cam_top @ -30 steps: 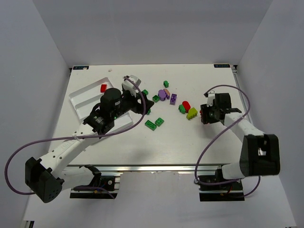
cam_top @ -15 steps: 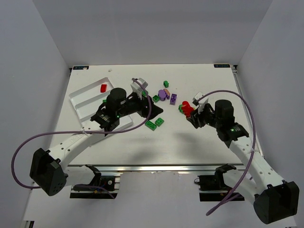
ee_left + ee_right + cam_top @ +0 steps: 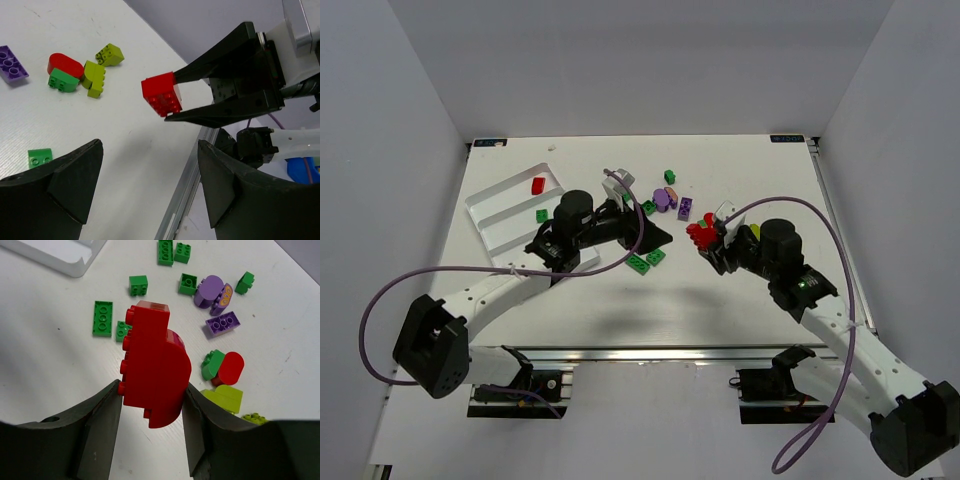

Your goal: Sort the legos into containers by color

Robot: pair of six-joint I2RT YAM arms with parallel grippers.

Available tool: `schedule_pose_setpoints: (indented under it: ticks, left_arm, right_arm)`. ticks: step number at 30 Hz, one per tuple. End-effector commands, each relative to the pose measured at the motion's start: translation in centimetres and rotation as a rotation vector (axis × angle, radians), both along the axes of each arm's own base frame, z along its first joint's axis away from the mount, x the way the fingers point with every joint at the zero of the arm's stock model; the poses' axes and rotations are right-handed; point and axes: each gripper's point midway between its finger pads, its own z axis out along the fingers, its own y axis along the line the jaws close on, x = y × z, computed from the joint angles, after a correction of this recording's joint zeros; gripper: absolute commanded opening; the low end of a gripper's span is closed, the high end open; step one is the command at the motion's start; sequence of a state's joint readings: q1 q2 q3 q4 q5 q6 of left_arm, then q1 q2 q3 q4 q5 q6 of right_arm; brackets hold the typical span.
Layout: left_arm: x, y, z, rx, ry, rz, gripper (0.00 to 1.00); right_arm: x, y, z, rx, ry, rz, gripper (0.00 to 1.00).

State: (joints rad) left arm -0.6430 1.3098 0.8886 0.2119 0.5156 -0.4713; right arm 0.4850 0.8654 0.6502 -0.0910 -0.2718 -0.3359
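The red brick (image 3: pixel 152 365) between my fingers (image 3: pixel 96 440) was smooth, glossy plastic; the fingers themselves looked matt black. The table (image 3: pixel 50 365) was matt white, faintly textured, and the tray (image 3: pixel 495 205) smooth white plastic.

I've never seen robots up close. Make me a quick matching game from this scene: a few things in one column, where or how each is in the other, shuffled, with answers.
Things:
1. large red brick
2. small red brick
3. purple studded brick
4. left gripper

Places or states:
A. lying in the white tray
B. open, holding nothing
C. clamped in the right gripper
D. loose on the table

Pairs: 1-C, 2-A, 3-D, 4-B
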Motion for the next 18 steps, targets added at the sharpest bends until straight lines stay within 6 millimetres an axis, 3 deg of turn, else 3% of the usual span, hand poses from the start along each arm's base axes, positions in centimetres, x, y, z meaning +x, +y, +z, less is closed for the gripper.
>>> schedule_pose_setpoints:
  ticks: [1,5,14,18]
  left_arm:
    - [-0.1,-0.5,1.4,-0.077,-0.001,-0.018,0.85]
    - [-0.1,-0.7,1.6,-0.114,0.013,-0.015,0.85]
    - [-0.4,-0.9,1.9,-0.145,0.029,-0.032,0.85]
    - [-0.5,-1.1,1.6,-0.151,0.051,-0.044,0.85]
  right_arm:
    - [0.2,1.0,1.5,0.055,-0.047,-0.007,0.0]
    - [-0.5,2.4,1.8,0.086,-0.051,0.029,0.0]
    - [-1.6,3.6,2.7,0.131,-0.059,0.073,0.0]
    - [-1.6,4.3,2.2,0.114,-0.051,0.075,0.0]
